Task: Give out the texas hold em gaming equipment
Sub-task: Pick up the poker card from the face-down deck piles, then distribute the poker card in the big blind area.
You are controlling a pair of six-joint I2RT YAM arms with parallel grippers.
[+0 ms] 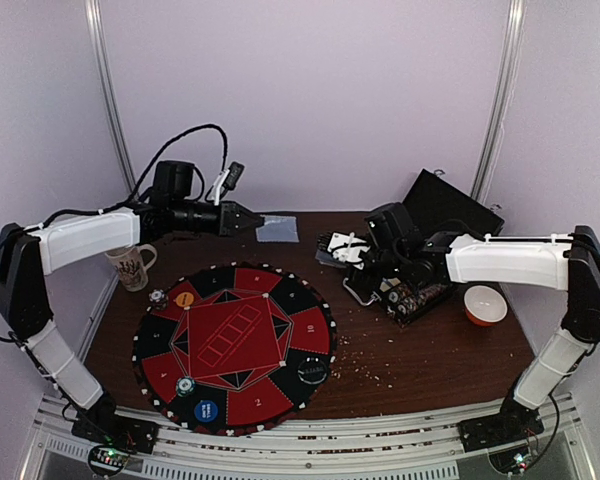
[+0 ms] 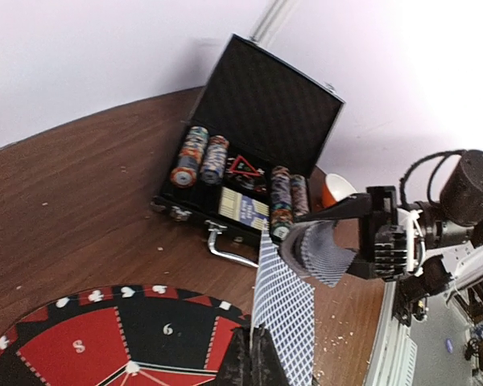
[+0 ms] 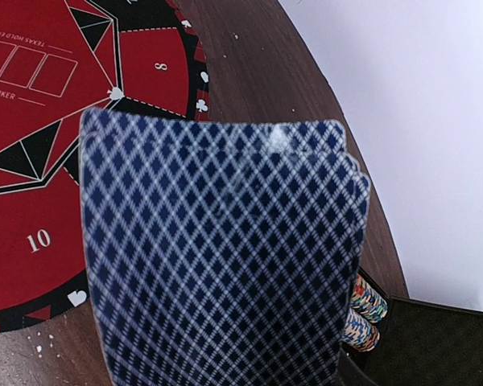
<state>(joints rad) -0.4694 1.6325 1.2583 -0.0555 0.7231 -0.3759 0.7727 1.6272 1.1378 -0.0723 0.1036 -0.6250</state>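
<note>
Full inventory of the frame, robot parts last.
table: one, brown wood, under everything
mat: one, red-black, centre
button discs: three, yellow/blue/black, on mat
poker chips: two, striped, mat's left side
case: one, black, open, far right
chip rolls: four, multicoloured, inside case
mug: one, white, far left
bowl: one, orange, right
single card: one, blue-backed, in left gripper
card stack: one, blue-backed, in right gripper
left gripper: one, black, shut on single card
right gripper: one, black, shut on card stack
</note>
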